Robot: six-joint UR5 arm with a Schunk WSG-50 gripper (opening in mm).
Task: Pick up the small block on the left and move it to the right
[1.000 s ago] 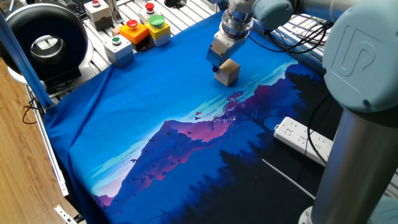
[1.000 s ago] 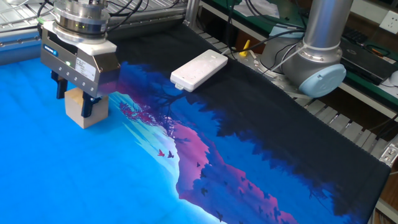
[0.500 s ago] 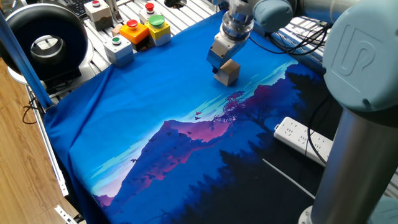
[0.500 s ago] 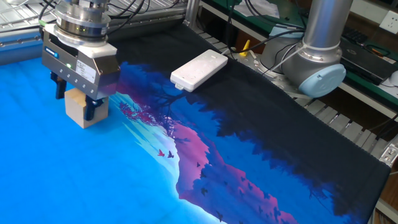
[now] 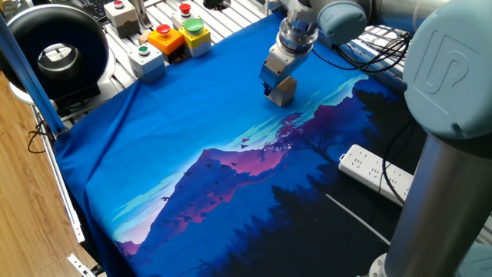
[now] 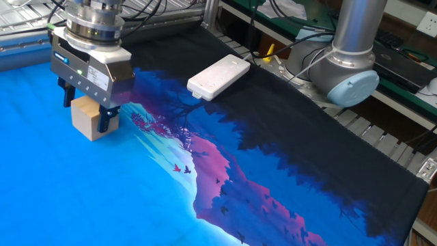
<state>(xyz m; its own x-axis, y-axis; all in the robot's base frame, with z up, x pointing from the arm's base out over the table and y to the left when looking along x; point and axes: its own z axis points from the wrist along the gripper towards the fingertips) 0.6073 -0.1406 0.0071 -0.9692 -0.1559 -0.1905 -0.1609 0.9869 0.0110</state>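
Observation:
The small block (image 5: 283, 91), a plain tan wooden cube, is between the fingers of my gripper (image 5: 277, 85) over the far middle of the blue cloth. In the other fixed view the block (image 6: 87, 120) sits at the left, with one dark finger on each side of it and the gripper (image 6: 87, 112) shut on it. Its underside is at or just above the cloth; I cannot tell whether it touches.
Grey and yellow button boxes (image 5: 171, 38) stand beyond the cloth's far left edge, beside a black round device (image 5: 54, 50). A white power strip (image 5: 375, 171) lies at the right; it also shows in the other fixed view (image 6: 218, 76). The arm's base (image 6: 349, 68) stands at the front right.
The gripper has shifted a little. It stays shut on the block.

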